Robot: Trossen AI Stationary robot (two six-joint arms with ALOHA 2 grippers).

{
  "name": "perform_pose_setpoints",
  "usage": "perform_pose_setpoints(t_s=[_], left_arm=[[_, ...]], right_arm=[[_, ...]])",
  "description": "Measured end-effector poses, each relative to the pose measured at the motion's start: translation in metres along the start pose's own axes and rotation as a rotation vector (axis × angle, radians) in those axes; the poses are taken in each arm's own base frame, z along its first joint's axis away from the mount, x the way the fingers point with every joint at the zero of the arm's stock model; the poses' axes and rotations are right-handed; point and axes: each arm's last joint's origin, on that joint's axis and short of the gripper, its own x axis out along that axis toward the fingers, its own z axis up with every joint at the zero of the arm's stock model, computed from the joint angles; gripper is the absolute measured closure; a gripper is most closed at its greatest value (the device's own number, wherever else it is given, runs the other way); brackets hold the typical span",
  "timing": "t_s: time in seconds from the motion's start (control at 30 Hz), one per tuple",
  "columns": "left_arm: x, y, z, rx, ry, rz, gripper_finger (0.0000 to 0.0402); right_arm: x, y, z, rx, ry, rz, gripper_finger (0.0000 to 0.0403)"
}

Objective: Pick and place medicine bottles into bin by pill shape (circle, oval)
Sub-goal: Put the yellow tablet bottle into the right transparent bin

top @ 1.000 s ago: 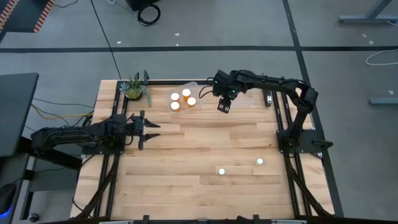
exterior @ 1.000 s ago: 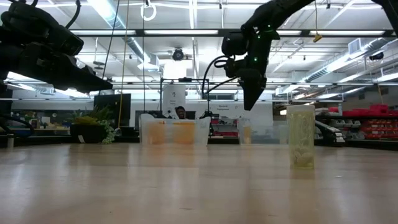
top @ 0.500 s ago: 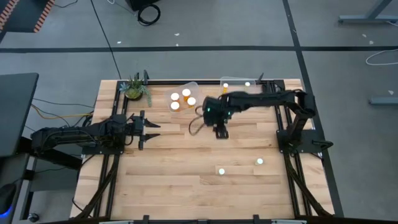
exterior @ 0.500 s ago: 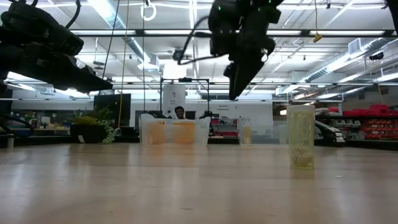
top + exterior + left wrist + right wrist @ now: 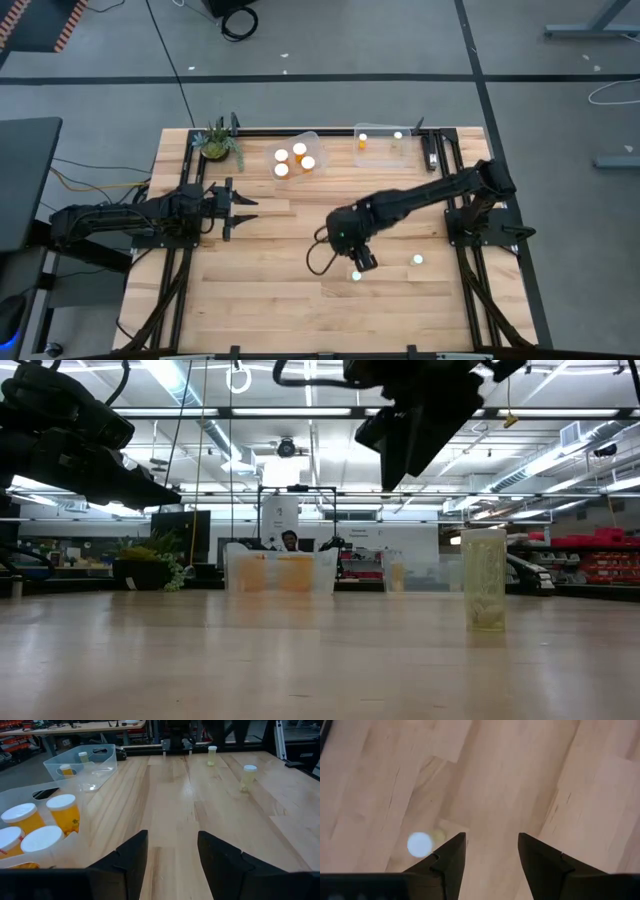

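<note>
- Bench (image 5: 250, 270): pale wood planks, black frame rails along its sides.
- Right gripper (image 5: 362, 261): reached out over the near middle of the bench, pointing down, just beside a lone bottle. Fingers (image 5: 451, 857) part open, holding nothing; only bare planks show between them.
- Lone bottle (image 5: 355, 275): upright on the bench, round white cap on a pale yellowish see-through body. In the right wrist view its cap (image 5: 419, 844) shows as a white disc beside one finger, outside the gap.
- Second lone bottle (image 5: 418, 260): same small capped form, standing to the right of the first, apart from it. In the low view one such bottle (image 5: 484, 578) rises as a tall translucent yellow cylinder with pale contents at its bottom; which of the two it is cannot be told.
- Left clear bin (image 5: 318, 140): at the far edge, holding four wider orange bottles (image 5: 299, 150) with white caps, packed close together.
- Right clear bin (image 5: 380, 152): just right of the first, with two small white-capped bottles (image 5: 363, 138) at its far side.
- Left gripper (image 5: 236, 204): held over the left part of the bench, fingers (image 5: 131, 855) part open and empty.
- Potted plant (image 5: 217, 143): far left corner of the bench.
</note>
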Motion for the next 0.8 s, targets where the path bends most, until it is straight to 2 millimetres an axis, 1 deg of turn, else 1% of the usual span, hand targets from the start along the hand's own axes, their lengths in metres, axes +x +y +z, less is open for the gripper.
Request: perform_pose_setpoints(t_s=[0.1, 0.23, 0.33, 0.47, 0.57, 0.67, 0.8], left_arm=[[0.000, 0.000, 0.000, 0.000, 0.000, 0.000, 0.0216], [0.000, 0.000, 0.000, 0.000, 0.000, 0.000, 0.0215], [0.000, 0.000, 0.000, 0.000, 0.000, 0.000, 0.0218], [0.000, 0.000, 0.000, 0.000, 0.000, 0.000, 0.0220], [0.000, 0.000, 0.000, 0.000, 0.000, 0.000, 0.0217], [0.000, 0.000, 0.000, 0.000, 0.000, 0.000, 0.0214], [0.000, 0.000, 0.000, 0.000, 0.000, 0.000, 0.0217]], right_arm=[[0.005, 0.013, 0.003, -0.021, -0.030, -0.035, 0.0215], [0.012, 0.029, 0.007, -0.034, -0.088, -0.032, 0.0215], [0.015, 0.042, 0.006, -0.035, -0.100, -0.039, 0.0215], [0.016, 0.056, 0.006, -0.031, -0.103, -0.090, 0.0208], [0.021, 0.061, 0.002, -0.015, -0.096, -0.113, 0.0197], [0.031, 0.062, -0.007, 0.031, -0.067, -0.111, 0.0181], [0.042, 0.064, -0.018, 0.029, -0.050, -0.111, 0.0160]])
